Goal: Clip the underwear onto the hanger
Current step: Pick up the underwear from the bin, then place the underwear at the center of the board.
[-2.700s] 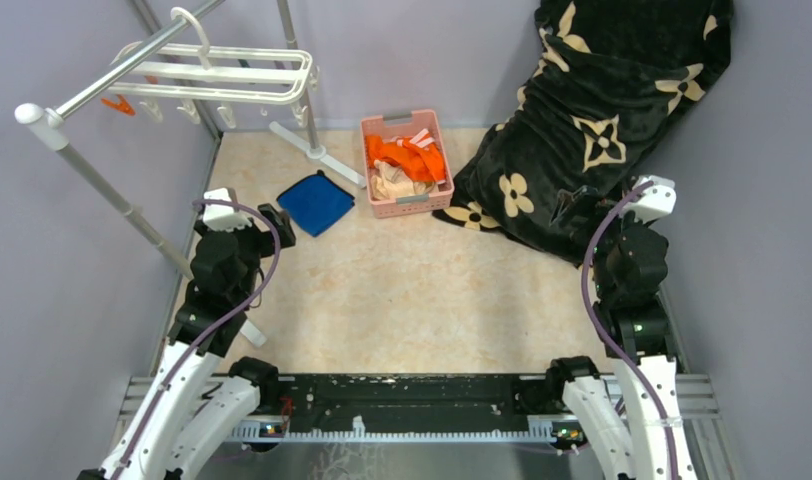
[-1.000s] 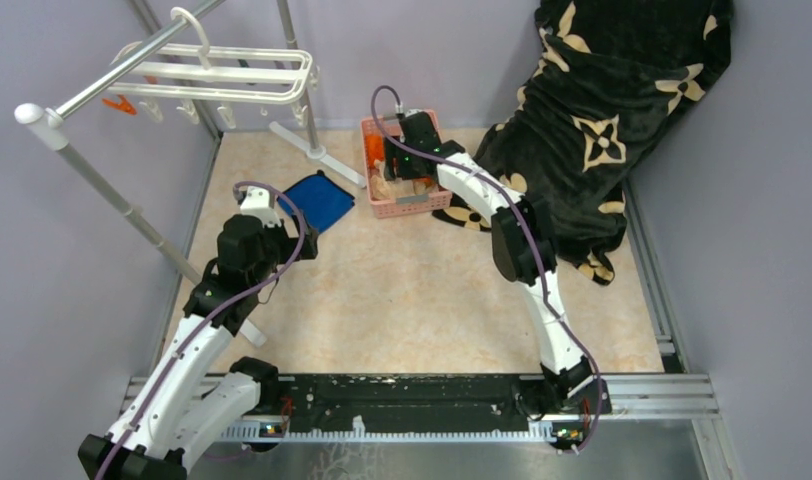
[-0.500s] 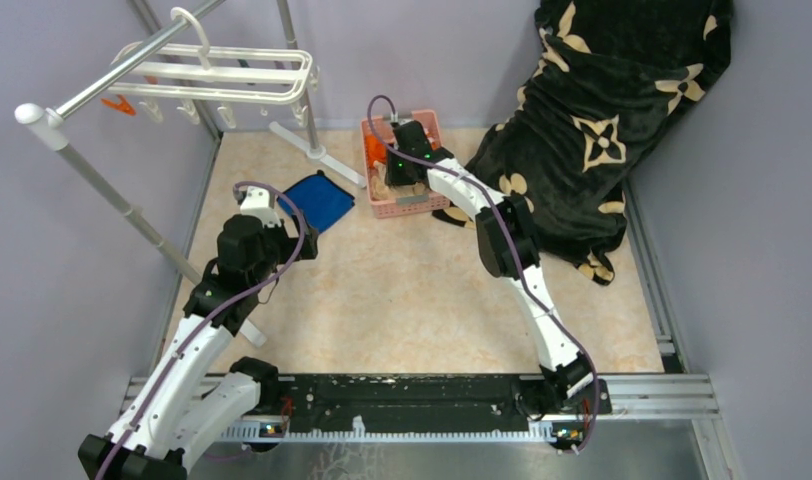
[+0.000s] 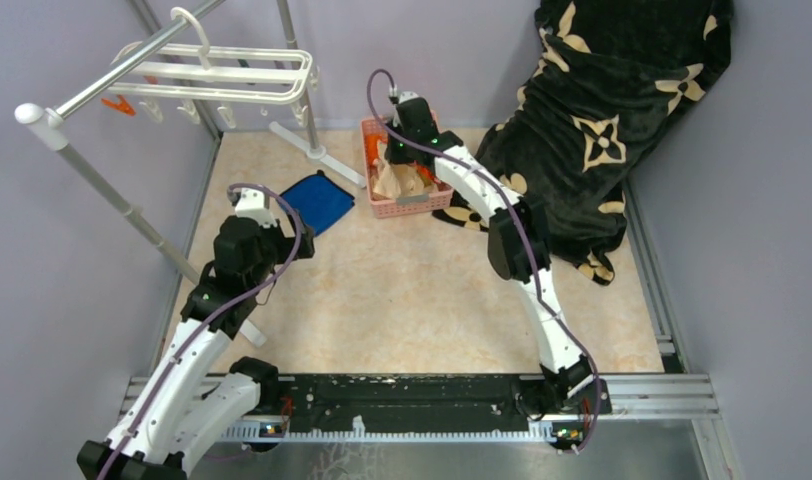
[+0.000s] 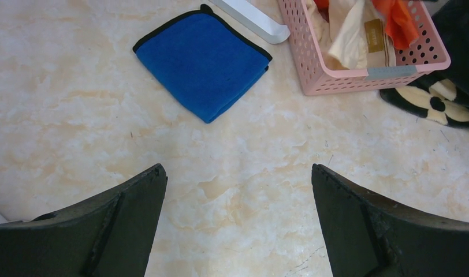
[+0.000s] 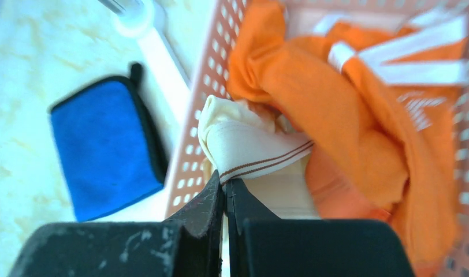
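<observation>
Pale peach soft-fabric underwear (image 6: 249,151), its waistband lined with two thin brown stripes, sits among bright orange clothes (image 6: 359,144) banded in white, in a pink perforated plastic basket (image 5: 336,81). Nearby, a royal-blue folded cloth (image 5: 203,60) edged in black lies on the beige marbled tabletop (image 4: 402,290). A black plush blanket (image 4: 622,70) carries cream four-petal flowers. The white plastic bar-frame hanger (image 4: 212,72) shows against lilac walls (image 4: 762,200).

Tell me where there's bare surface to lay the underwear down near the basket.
Widest bare patch: the tabletop between the blue cloth, the pink basket and the arm bases, including under the open left gripper. Crowded: the basket, where the right gripper pinches the underwear, and the right side under the black blanket.
</observation>
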{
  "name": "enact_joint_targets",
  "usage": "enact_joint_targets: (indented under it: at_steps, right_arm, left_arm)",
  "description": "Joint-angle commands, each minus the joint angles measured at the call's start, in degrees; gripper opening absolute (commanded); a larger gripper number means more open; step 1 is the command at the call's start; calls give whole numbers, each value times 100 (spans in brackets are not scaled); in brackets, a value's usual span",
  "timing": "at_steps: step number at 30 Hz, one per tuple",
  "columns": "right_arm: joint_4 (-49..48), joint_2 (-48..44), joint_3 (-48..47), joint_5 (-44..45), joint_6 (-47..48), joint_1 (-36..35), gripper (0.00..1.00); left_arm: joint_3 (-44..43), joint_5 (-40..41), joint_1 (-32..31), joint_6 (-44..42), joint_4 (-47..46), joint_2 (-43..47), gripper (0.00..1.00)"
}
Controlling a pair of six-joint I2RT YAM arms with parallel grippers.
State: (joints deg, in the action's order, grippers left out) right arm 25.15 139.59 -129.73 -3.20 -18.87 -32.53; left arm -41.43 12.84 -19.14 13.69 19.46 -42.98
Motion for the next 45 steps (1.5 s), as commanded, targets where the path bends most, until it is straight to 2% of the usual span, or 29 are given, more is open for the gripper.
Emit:
enact_joint_targets:
  at_steps: [1, 7, 14, 18, 20, 29, 34, 38, 41, 43, 45]
  right_arm:
    - [-253, -1195, -421, 202, 270, -64, 0]
    - [224, -1490, -976, 235, 546, -65, 0]
    - [63, -2474, -462, -124, 799, -70, 0]
    - [107, -3096, -46, -204, 997, -118, 0]
    - [119, -3489, 306, -226, 1129, -155, 0]
    - [155, -6030, 2850, -314, 1685, -218, 0]
    - [692, -7397, 3763, -465, 1854, -227, 0]
    - [1277, -7881, 4023, -755, 1709, -227, 0]
    - [1194, -8035, 4625, -1056, 1325, -284, 0]
    - [862, -8052, 5213, -910, 1061, -571, 0]
    - [416, -7898, 5715, -451, 843, -1278, 2]
  left_arm:
    - [-33, 338, 24, 174, 47, 181, 99]
    - [5, 234, 24, 189, -35, 214, 99]
    - [289, -338, 28, 109, -498, 658, 99]
    - [331, -50, 24, 392, -510, 849, 99]
    - [337, 45, 28, 503, -534, 939, 99]
    - [184, -870, 24, 308, -806, 1265, 99]
    - [-62, -1288, 24, 252, -655, 1187, 99]
    - [-247, -1536, 24, 267, -514, 1014, 99]
    - [-387, -1573, 24, 378, -356, 874, 99]
    - [-439, -1492, 24, 466, -265, 822, 99]
    - [-499, -1387, 24, 519, -146, 787, 99]
